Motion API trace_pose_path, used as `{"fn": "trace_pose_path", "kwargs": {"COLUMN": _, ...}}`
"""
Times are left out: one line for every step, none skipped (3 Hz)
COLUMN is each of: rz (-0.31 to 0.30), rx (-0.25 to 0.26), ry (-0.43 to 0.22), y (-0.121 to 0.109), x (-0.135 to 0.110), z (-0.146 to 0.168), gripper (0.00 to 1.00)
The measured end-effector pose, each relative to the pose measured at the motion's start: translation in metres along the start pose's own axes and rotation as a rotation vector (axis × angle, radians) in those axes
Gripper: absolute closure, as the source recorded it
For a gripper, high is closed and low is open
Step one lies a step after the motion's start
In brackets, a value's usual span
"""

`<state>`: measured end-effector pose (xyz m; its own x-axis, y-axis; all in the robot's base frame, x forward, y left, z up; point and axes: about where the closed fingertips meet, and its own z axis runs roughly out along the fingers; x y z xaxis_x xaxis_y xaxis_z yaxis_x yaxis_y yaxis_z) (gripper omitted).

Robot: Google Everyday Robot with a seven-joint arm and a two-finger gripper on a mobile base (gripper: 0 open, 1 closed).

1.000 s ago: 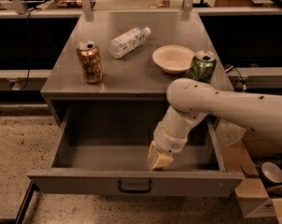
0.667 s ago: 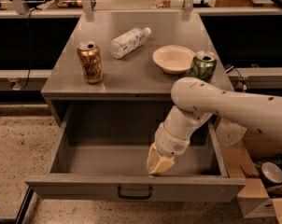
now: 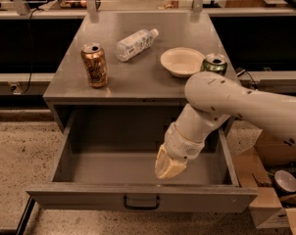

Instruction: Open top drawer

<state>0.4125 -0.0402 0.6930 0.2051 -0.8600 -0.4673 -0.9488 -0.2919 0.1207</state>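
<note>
1. One grey top drawer (image 3: 113, 168) stood pulled well out from under the bench (image 3: 138, 84), its deep inside open to view and its front panel nearest the camera.
2. A dark bar handle (image 3: 140, 203) sat centred on that front panel, apart from the hand.
3. The hand (image 3: 164, 173) hung tip-down inside the drawer, right of the middle and just behind the front panel. It seemed close to the panel's inner face, though contact could not be made out.
4. The hand was closed; whether it held anything could not be told.
5. The white arm (image 3: 236, 99) reached in from the right, above the drawer's right wall.
6. On the bench stood a brown can (image 3: 94, 65) at the left. A plastic bottle (image 3: 135, 44) lay on its side further back. A cream bowl (image 3: 182, 61) sat to the right, with a green can (image 3: 215, 63) just beside it, partly hidden by the arm.
</note>
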Motion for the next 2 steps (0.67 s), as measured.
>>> {"fn": "trace_pose_path", "kwargs": {"rz": -0.045, "rx": 0.12, "ry": 0.079, "y": -0.014, "x": -0.007, "z": -0.034, "gripper": 1.0}}
{"fn": "trace_pose_path", "kwargs": {"rz": -0.096, "rx": 0.234, "ry": 0.143, "y": -0.029, "x": -0.014, "z": -0.07, "gripper": 1.0}}
